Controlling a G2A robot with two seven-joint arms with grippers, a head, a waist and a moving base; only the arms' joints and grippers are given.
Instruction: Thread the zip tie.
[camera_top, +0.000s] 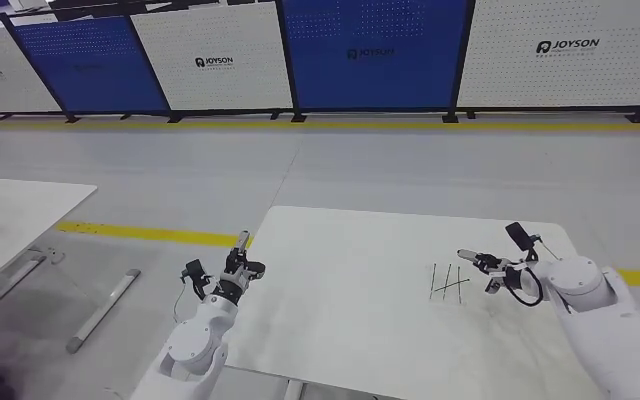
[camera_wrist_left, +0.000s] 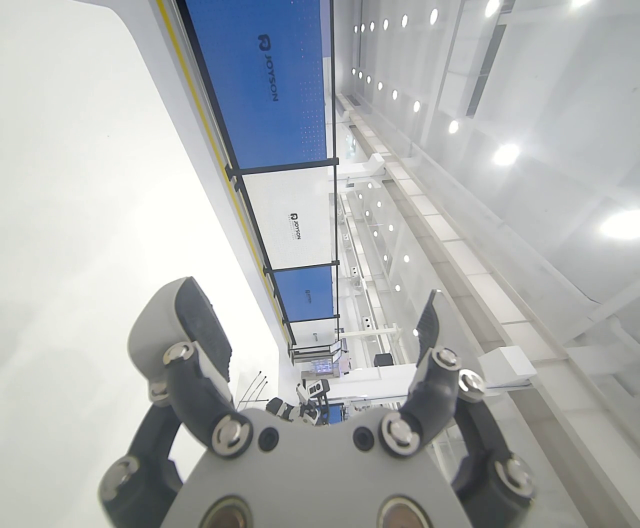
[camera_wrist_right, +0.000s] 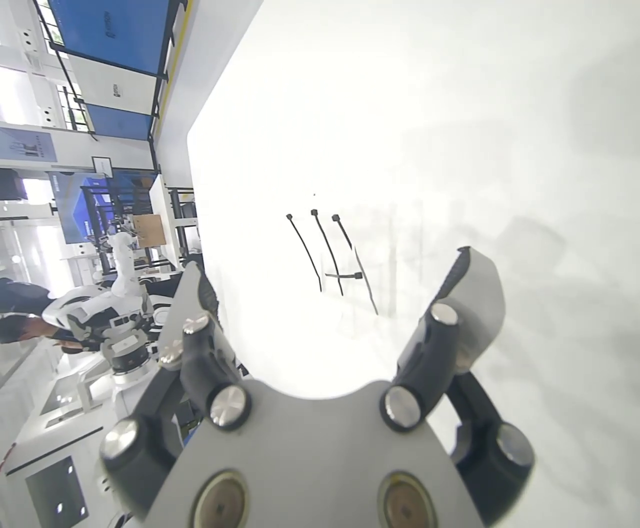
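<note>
On a white table (camera_top: 340, 300), before blue and white pegboard panels (camera_top: 375, 50): four zip ties (camera_top: 446, 284).
Thin and black, they lie near the right gripper (camera_wrist_right: 330, 267), three side by side, one across them; it and the left gripper (camera_wrist_left: 312, 295) both gape, holding nothing.

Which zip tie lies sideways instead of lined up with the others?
The crossing zip tie, the one laid across the row. The other three zip ties lie side by side, pointing the same way.
</note>
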